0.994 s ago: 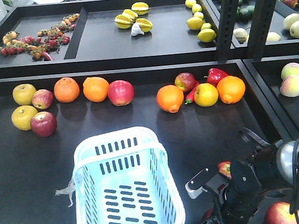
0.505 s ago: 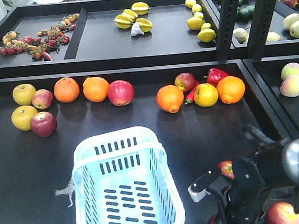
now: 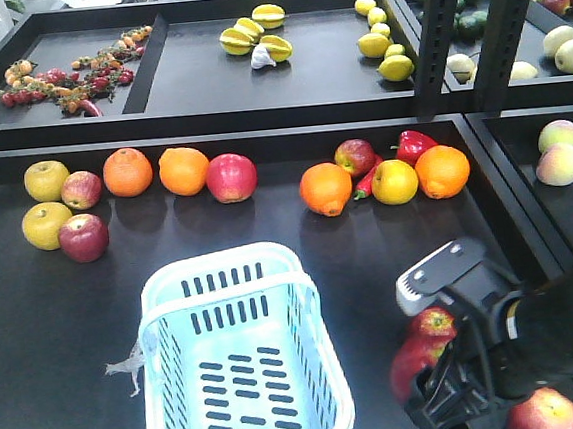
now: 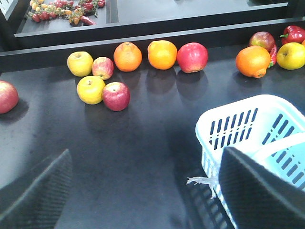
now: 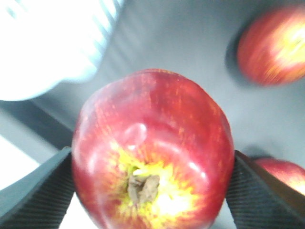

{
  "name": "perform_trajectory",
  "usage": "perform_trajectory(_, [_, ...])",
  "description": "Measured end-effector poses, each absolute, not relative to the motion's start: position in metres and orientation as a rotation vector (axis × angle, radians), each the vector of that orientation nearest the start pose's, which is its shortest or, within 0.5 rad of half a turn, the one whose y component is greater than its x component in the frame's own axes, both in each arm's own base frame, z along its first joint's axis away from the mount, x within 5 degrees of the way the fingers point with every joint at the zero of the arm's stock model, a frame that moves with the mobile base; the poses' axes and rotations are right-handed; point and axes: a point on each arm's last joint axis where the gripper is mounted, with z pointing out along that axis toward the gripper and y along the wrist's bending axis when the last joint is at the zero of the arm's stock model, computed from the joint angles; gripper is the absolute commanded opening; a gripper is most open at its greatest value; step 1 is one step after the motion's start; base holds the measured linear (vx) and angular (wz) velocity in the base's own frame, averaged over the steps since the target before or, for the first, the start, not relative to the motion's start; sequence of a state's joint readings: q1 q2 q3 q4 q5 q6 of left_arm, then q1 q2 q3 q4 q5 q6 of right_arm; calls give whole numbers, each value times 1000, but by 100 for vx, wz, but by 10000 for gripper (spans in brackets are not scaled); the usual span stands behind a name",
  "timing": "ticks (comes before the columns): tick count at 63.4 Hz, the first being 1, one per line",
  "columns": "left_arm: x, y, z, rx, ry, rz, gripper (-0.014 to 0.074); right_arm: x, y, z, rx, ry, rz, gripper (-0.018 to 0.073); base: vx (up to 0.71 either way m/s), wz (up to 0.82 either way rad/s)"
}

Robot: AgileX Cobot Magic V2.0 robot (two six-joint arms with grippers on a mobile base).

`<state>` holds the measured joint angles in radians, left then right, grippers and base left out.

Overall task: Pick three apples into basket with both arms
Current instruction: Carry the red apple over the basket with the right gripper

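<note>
Right side first: my right pincer is clamping a dark red apple between both fingers, with the stem dimple facing the wrist cam. From the front view I'm holding it just beside the right wall of the basket, not over it. The wrist shot is blurry, so I can't tell how far it's sitting off the black shelf.

The second apple is peeking out right behind my arm, and the third apple is lying at the bottom right, near the front edge. So all three are sitting outside the basket, off to its right.

My left pincer is hanging wide open, gripping nothing, above the shelf by the basket's left corner.

The oranges and yellow-green apples are lining the back of the shelf, well apart from my arms.
</note>
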<state>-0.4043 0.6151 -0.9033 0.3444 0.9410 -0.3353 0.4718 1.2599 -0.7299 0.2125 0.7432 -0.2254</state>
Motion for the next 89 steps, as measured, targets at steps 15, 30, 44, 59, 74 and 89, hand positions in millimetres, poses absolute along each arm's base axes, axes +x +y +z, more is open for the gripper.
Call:
perform_trajectory(15, [94,-13,385,124,2081,-32,589,175,121,260,-762,2509,576,319,0,0])
perform_trajectory(30, [94,-13,385,124,2081,-32,589,175,135,270,-805,2341,770,319,0,0])
perform_trajectory(44, [94,-13,385,124,2081,-32,589,191,149,253,-827,2317,850,319,0,0])
perform_trajectory(59, [94,-13,385,124,2081,-32,589,209,162,226,-826,2341,905,338,0,0])
perform_trajectory(74, [94,-13,385,124,2081,-32,589,217,166,208,-844,2364,903,449,0,0])
perform_trajectory(89, [94,-13,385,124,2081,-32,589,222,166,204,-829,2367,863,606,0,0])
